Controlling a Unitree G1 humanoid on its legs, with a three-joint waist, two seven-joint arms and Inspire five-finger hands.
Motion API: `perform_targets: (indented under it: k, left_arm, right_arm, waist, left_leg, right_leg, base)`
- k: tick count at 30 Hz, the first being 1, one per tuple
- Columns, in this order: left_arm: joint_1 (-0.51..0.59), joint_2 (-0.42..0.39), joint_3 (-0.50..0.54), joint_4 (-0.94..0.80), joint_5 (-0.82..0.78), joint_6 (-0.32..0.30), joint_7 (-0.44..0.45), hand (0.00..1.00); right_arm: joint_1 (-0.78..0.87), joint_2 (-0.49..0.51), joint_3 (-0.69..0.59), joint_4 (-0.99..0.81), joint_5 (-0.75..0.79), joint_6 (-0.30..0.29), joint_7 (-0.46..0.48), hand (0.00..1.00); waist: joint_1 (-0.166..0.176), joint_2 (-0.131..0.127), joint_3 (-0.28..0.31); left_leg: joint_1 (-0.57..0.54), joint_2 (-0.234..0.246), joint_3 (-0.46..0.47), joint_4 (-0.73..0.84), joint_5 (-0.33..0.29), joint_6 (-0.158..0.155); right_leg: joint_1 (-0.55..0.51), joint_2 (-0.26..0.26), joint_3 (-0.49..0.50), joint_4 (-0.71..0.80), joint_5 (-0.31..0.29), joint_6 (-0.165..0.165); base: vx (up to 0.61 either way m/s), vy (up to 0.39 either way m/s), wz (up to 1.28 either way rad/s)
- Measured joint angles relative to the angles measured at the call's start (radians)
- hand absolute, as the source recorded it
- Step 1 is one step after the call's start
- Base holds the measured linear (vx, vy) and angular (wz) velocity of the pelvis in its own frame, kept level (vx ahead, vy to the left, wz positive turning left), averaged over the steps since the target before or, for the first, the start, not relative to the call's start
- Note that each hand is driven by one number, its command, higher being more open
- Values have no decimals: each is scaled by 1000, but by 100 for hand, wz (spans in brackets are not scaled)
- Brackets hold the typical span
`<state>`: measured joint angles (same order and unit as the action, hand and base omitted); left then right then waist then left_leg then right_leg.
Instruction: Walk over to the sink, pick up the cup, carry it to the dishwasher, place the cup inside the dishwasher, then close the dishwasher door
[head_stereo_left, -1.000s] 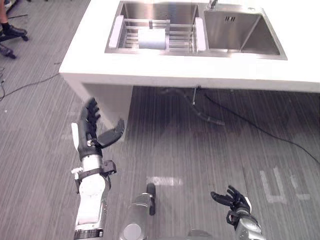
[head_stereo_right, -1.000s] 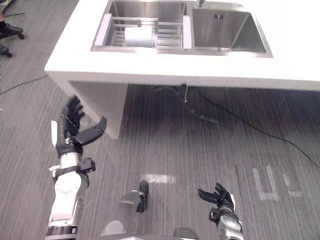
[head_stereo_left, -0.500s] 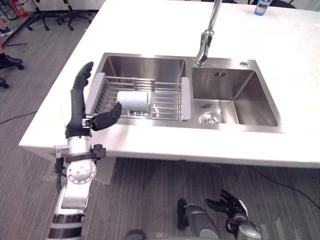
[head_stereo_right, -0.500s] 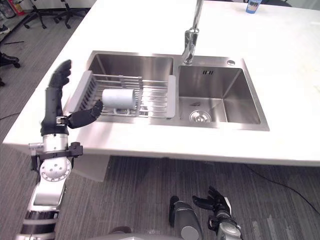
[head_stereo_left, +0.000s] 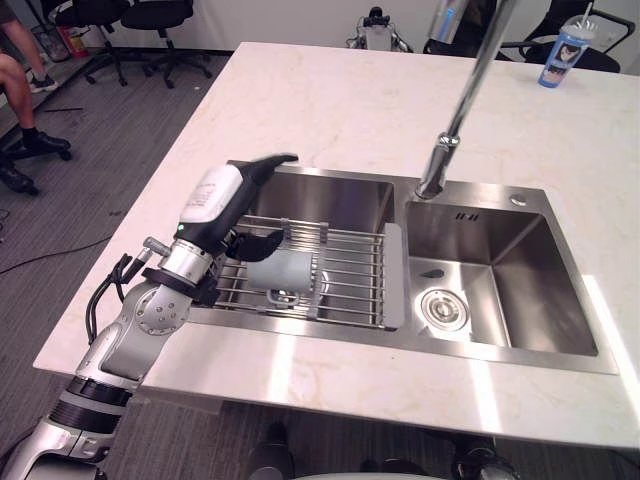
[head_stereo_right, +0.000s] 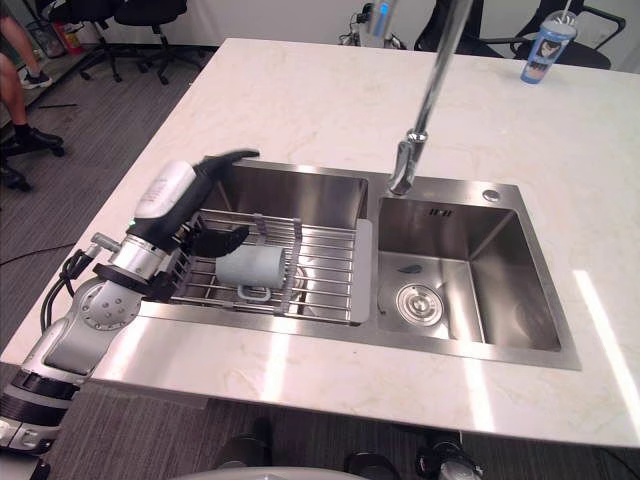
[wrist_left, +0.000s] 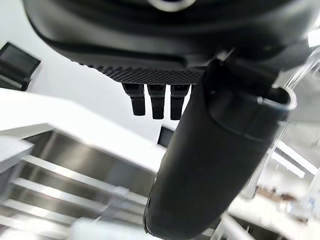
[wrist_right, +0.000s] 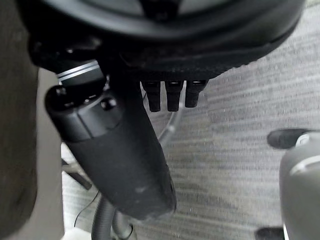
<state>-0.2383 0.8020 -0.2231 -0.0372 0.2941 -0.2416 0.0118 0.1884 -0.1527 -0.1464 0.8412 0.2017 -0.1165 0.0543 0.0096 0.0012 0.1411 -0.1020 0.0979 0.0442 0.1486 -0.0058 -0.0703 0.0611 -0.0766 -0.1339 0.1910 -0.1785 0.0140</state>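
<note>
Moved since half a second ago: the camera has swung upward, and the left hand (head_stereo_left: 215, 200), then upright at the rack's left end, now leans in over the rack, while the cup lies where it lay. Item, one white table (head_stereo_left: 330, 100) bearing one steel sink of two basins, a left basin (head_stereo_left: 340, 195) and a right basin (head_stereo_left: 500, 270). Item, one drain strainer (head_stereo_left: 440, 305) in the floor of the right basin. Item, one tall faucet (head_stereo_left: 455, 120) behind the divide between the basins. Item, one wire rack (head_stereo_left: 393, 275) with grey end pieces, spanning the left basin. Item, one pale cup (head_stereo_left: 283, 270), on its side in the rack's left half, its handle turned toward the near edge. Left hand: fingers (head_stereo_left: 270, 160) straight and reaching out above the left basin, thumb (head_stereo_left: 255, 243) bent down just beside the cup's left end, whether touching cannot be told; nothing held. Right hand (wrist_right: 200, 60): seen in its wrist view, low over the grey floor (wrist_right: 240, 130), fingers straight, holding nothing. Item, one blue lidded drink cup (head_stereo_left: 560, 55) with a straw, on the table's far right corner, well apart from the sink. Item, two black office chairs (head_stereo_left: 160, 20) on the floor beyond the table's left side. Item, one person's bare leg (head_stereo_left: 25, 100) in a dark shoe at the far left.
</note>
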Motion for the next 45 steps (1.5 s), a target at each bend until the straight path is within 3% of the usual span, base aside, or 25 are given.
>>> perform_targets:
  k: [4, 12, 23, 29, 34, 35, 45]
  left_arm:
    - [28, 56, 0, 7, -1, -5, -44, 90]
    - [129, 68, 22, 7, -53, -26, -69, 90]
    - [162, 36, 16, 14, -34, -25, -101, 90]
    - [54, -19, -55, 93, 47, -6, -97, 90]
    - [-25, -41, -132, 176, 128, 15, -96, 90]
    - [-53, -43, -156, 199, 146, 17, -96, 30]
    - [-168, -69, -224, 305, 198, 28, -106, 30]
  right_arm:
    - [-11, 0, 5, 21, -9, 0, 5, 90]
    - [20, -14, 36, 84, -60, 7, 5, 90]
    - [-23, -19, 77, 93, -117, 15, 12, 90]
    - [-19, -28, 76, 93, -117, 17, 9, 90]
    - [-24, -28, 74, 92, -117, 17, 9, 90]
    - [-22, -28, 74, 93, -117, 18, 8, 90]
    - [-57, -29, 74, 91, -117, 19, 8, 90]
  waist:
    - [3, -6, -4]
    - [0, -3, -10]
    - [-22, 5, -20]
    - [-30, 24, -25]
    - [-58, 37, -20]
    - [-60, 37, -20]
    - [-88, 52, -11]
  left_leg:
    - [30, -7, 4, -86, 46, -4]
    - [80, 1, -9, -223, 127, -16]
    - [79, -16, -8, -235, 133, -10]
    - [76, -16, -8, -236, 133, -10]
    - [67, -15, -1, -237, 132, -8]
    - [65, -15, 0, -237, 131, -8]
    - [64, -13, 29, -237, 130, -7]
  right_leg:
    - [8, -6, 13, -43, 8, 15]
    - [10, 13, -4, -66, 16, 26]
    - [21, 5, -4, -109, 39, 41]
    - [20, 6, -3, -119, 43, 41]
    - [13, 7, 4, -127, 47, 41]
    - [11, 7, 6, -129, 48, 41]
    - [5, 7, 28, -144, 67, 42]
  base:
    - [8, 13, 1]
    - [-48, -35, 4]
    - [0, 3, 0]
    - [0, 0, 0]
    - [4, -4, -3]
    - [21, -10, -7]
    - [-8, -1, -9]
